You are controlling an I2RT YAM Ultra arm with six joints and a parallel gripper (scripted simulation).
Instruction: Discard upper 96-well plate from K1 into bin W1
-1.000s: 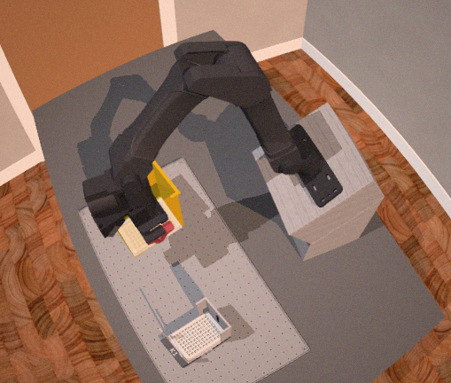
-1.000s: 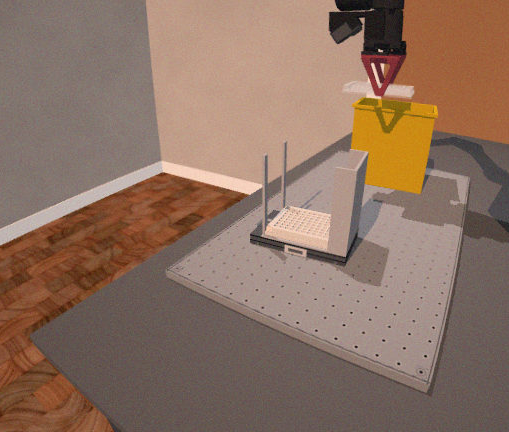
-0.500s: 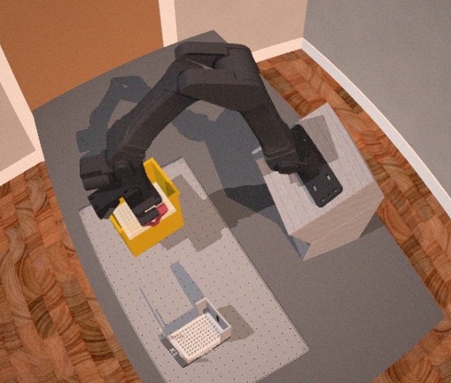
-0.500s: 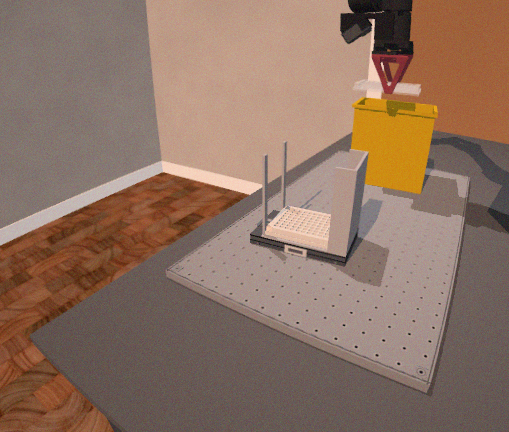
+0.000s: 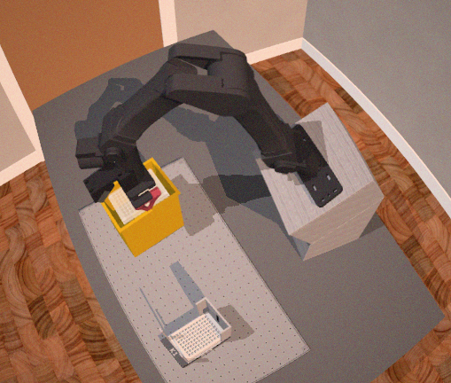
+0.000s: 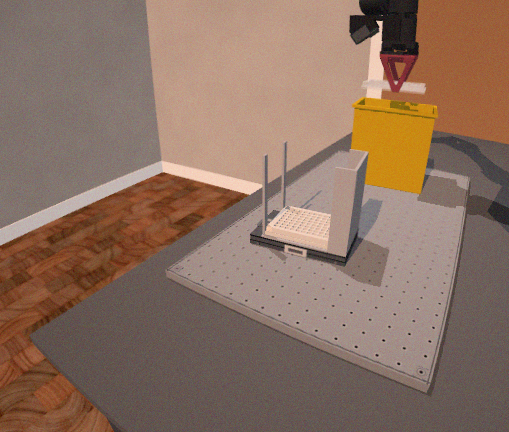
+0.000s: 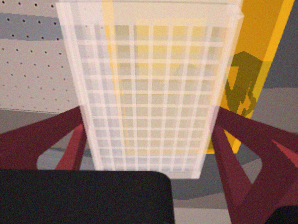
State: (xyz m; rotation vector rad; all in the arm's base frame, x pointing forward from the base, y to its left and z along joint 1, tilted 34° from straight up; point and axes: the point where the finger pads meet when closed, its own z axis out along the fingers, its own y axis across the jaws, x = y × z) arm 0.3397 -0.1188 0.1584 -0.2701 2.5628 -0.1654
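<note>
My gripper [image 5: 140,198] with red fingers is shut on the upper 96-well plate [image 5: 125,205], a pale translucent grid plate. It holds the plate level above the open mouth of the yellow bin W1 [image 5: 147,212]. In the exterior view the plate [image 6: 389,89] hangs just above the bin's rim [image 6: 395,107], under the gripper [image 6: 397,75]. The wrist view shows the plate [image 7: 152,90] between the two red fingers, with the yellow bin [image 7: 250,75] under it. The stack rack K1 [image 5: 196,334] stands at the near end of the breadboard with the lower plate [image 6: 300,226] lying on it.
The bin stands upright on the far end of the perforated breadboard [image 6: 346,270]. A pale block [image 5: 324,182] carries the arm's base at the right. Rack K1 has two thin posts [image 6: 275,180] and a tall back wall [image 6: 351,202].
</note>
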